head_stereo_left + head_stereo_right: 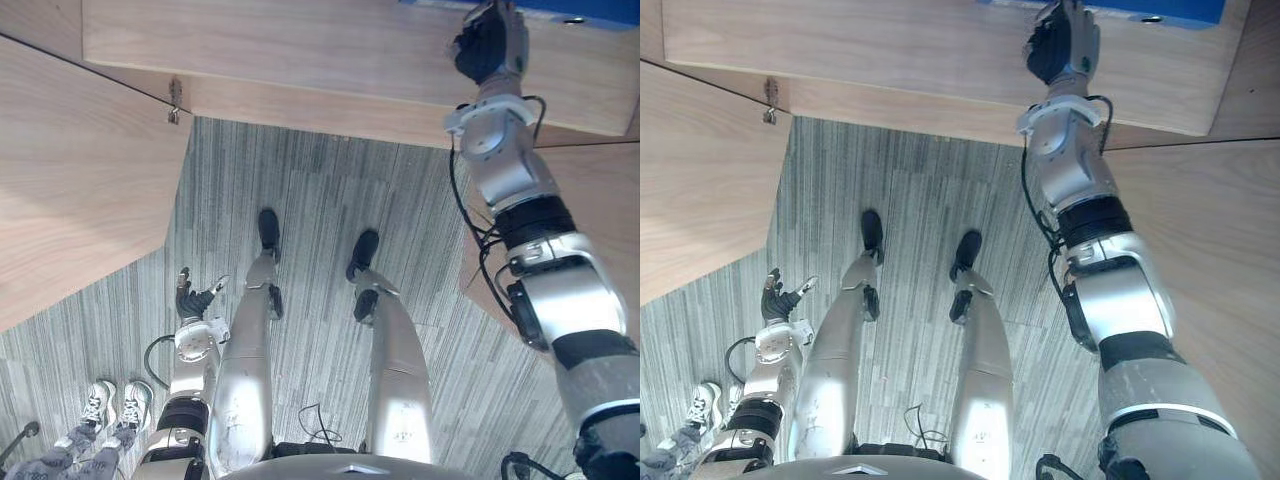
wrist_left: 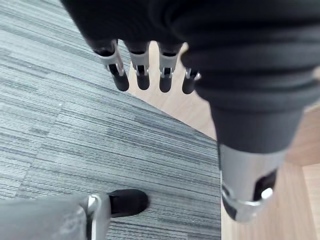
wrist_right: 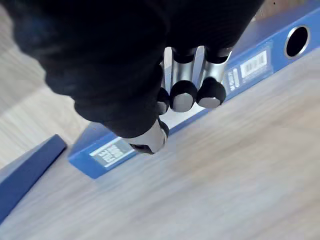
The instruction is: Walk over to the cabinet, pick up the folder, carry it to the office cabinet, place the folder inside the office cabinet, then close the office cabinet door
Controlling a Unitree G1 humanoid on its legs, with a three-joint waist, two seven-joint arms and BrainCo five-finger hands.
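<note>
Slippage is my main worry here. Flat blue lever-arch folder (image 3: 272,52) with white spine labels lies on the light wooden cabinet top (image 3: 225,175), up at the top right of the head views. The right hand (image 3: 185,95) is reaching in right at its spine. Its fingers (image 3: 210,95) are curled closed side by side with the thumb tucked just under them and nothing pinched between, so no grip yet imo. Can't tell if the tips actually touch the spine.

What could go wrong: the folder lies flat, so there's barely any edge to get under. If the fingers just press on the spine, they'll probably shove it further back across the wood instead of lifting it. The round finger hole (image 3: 298,41) sits toward the upper right of the wrist view, away from the tips, so it's no help from this spot. A darker blue flat piece (image 3: 25,172) lies near the folder's other end, and a sloppy drag could knock into it. The arm looks pretty stretched too, so a folder held by one end might tip out.

Left hand (image 2: 142,77) hangs at the lower left over the grey striped carpet (image 1: 330,220), fingers straight, slightly apart, empty. Someone's white sneakers (image 1: 115,405) are down there, so mind the turn.
</note>
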